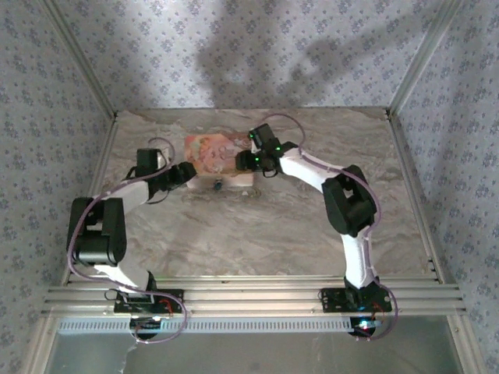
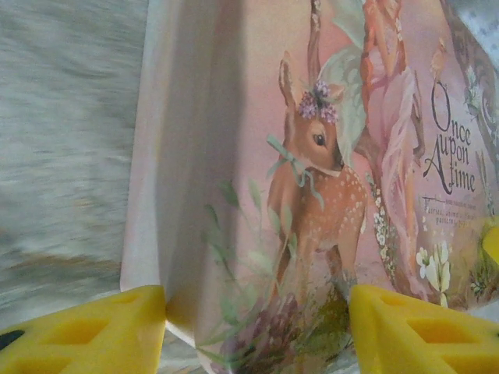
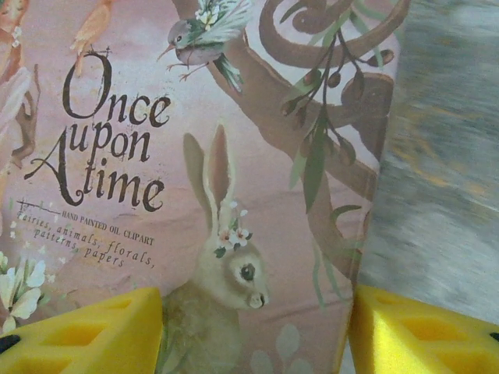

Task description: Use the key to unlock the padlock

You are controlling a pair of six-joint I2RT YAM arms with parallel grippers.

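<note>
Padlock (image 1: 217, 185): hung as a tiny dark speck at the near wall of the pink floral box (image 1: 222, 153), about the middle; too small to tell shackle from keyhole. Box: lay flat on the marble table (image 1: 265, 234), with one arm at each end. Left gripper (image 2: 256, 308): yellow fingers apart, one just outside the box edge, one over the lid. Right gripper (image 3: 256, 308): likewise at the other end. Could not tell whether pressed on the box or free of it. Risked, by squeezing unevenly, turning or sliding the box and swinging the padlock out of reach. Risked denting the lid by closing too hard. Risked also leaving no gripper free for the key.
</note>
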